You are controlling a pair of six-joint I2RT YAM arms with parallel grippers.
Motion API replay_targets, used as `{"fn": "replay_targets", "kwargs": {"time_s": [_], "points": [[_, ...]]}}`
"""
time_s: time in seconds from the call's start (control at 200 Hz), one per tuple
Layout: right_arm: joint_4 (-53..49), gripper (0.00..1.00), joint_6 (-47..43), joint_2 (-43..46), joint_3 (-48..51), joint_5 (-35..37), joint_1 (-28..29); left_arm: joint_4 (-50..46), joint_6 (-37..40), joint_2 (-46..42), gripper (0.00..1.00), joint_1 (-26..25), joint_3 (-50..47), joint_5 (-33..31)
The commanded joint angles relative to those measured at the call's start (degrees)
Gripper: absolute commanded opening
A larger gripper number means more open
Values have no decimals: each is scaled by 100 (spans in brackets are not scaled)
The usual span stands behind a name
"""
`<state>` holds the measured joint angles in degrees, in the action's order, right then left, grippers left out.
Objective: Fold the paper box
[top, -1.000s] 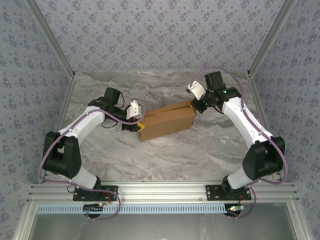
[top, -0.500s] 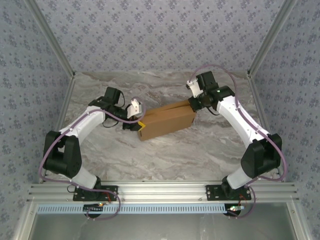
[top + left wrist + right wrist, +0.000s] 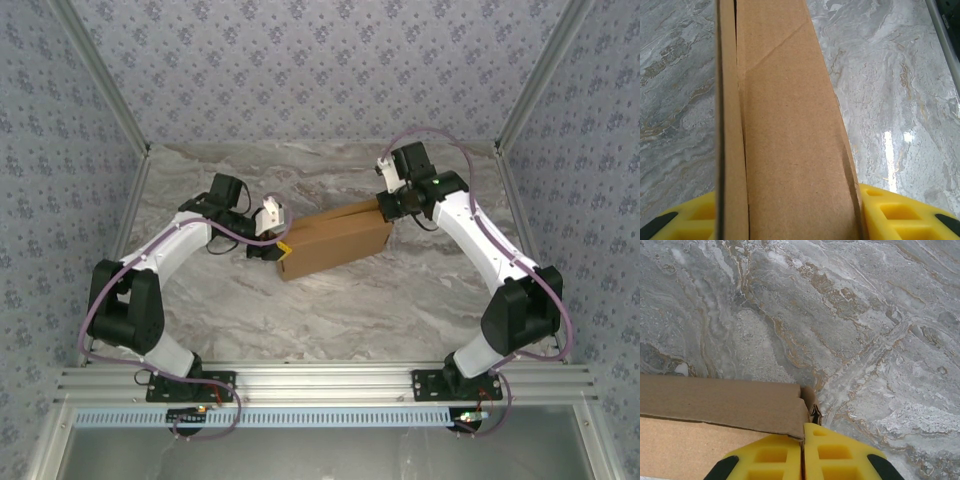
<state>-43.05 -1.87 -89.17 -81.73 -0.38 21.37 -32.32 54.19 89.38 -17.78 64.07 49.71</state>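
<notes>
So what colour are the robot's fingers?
Bright yellow. The right wrist view shows it best, on the fingers of the right hand by the paper box.

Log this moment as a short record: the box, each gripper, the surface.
box: plain brown cardboard box, folded into a shallow shape, lying at an angle between the arms
left gripper: yellow fingers on either side of the box's left end, clamped on it
right gripper: shut, tips at the box's far right corner; cannot tell if any cardboard is pinched
surface: grey marbled tabletop
</notes>
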Motion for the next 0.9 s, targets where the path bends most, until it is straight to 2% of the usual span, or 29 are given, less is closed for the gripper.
{"fn": "replay_targets", "kwargs": {"time_s": [0.0, 0.275, 0.894], "points": [[-272, 9, 162, 80, 299, 419, -111, 67, -101, 62, 42, 38, 163, -162], [46, 8, 134, 420, 865, 627, -160, 88, -173, 72, 43, 38, 184, -225], [1199, 7, 593, 1034, 1916, 417, -169, 419, -699, 5, 50, 38, 149, -457]]}}
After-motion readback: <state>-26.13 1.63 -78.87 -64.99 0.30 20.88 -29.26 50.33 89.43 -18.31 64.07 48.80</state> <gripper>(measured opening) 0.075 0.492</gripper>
